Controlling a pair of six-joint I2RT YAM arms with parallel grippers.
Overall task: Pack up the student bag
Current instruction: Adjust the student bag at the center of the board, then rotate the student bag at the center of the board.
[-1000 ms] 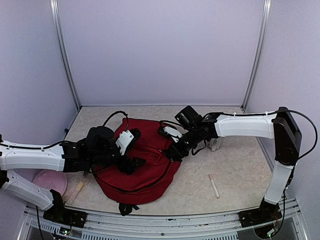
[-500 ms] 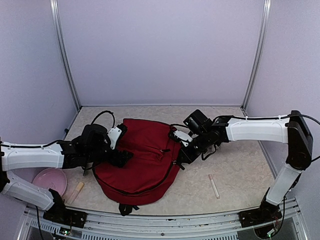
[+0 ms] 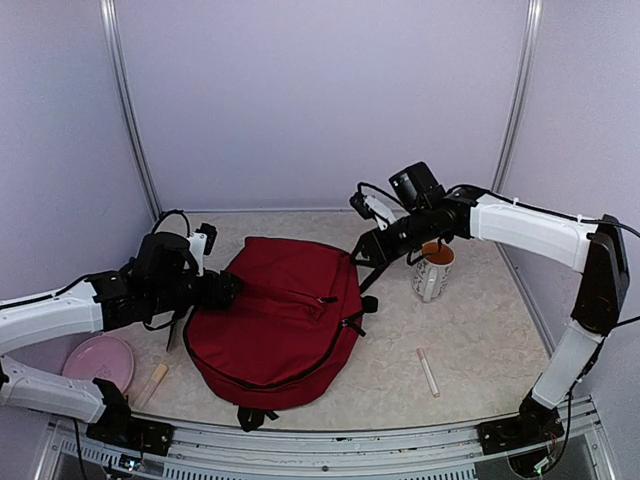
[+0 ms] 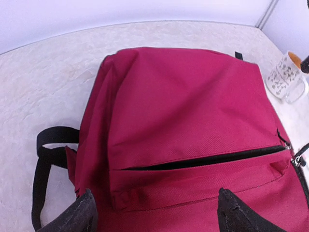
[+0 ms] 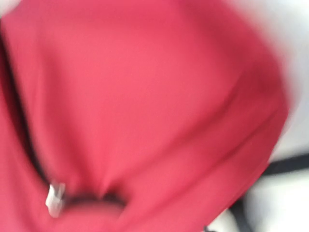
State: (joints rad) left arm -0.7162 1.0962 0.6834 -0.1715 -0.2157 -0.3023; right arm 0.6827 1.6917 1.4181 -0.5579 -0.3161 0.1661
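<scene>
Pink plate (image 3: 98,361) and patterned mug (image 3: 434,273) flank the student bag (image 3: 283,320).

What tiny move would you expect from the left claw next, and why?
Probably ease down and pinch the front pocket's lip: the left claw hangs open over the red bag, empty, the pocket zipper looks parted, and the mug and a pale stick lie outside.
</scene>
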